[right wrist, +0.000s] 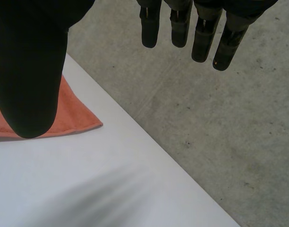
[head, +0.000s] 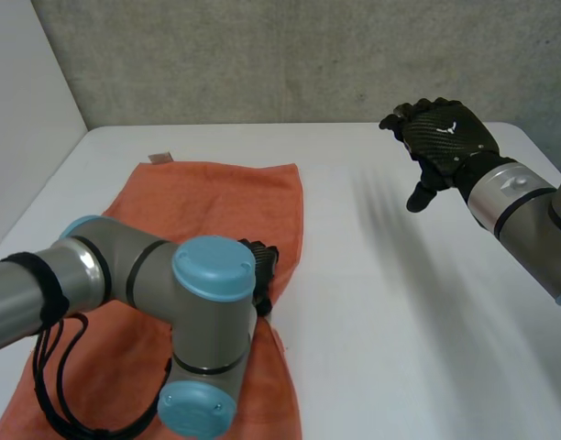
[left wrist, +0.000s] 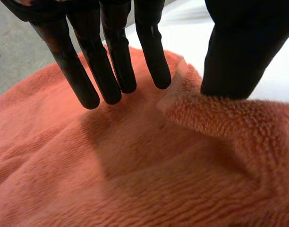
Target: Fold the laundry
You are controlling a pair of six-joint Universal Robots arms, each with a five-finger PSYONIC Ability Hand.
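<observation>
An orange towel (head: 207,211) lies flat on the left half of the white table (head: 400,302), with a small tag (head: 159,159) at its far left corner. My left hand (head: 262,268) rests at the towel's right edge, about halfway along it. In the left wrist view its fingers (left wrist: 111,71) are straight and point down at the towel (left wrist: 135,165). The thumb (left wrist: 239,52) stands apart, and a raised ridge of the towel's edge (left wrist: 177,90) lies between them, not pinched. My right hand (head: 443,137) hovers open above the table's far right, empty. A towel corner (right wrist: 73,118) lies beside its thumb (right wrist: 26,71).
A grey concrete wall (head: 308,55) stands behind the table's far edge. A white wall (head: 24,110) borders the left side. The bare tabletop (right wrist: 88,189) stretches to the right of the towel under my right hand.
</observation>
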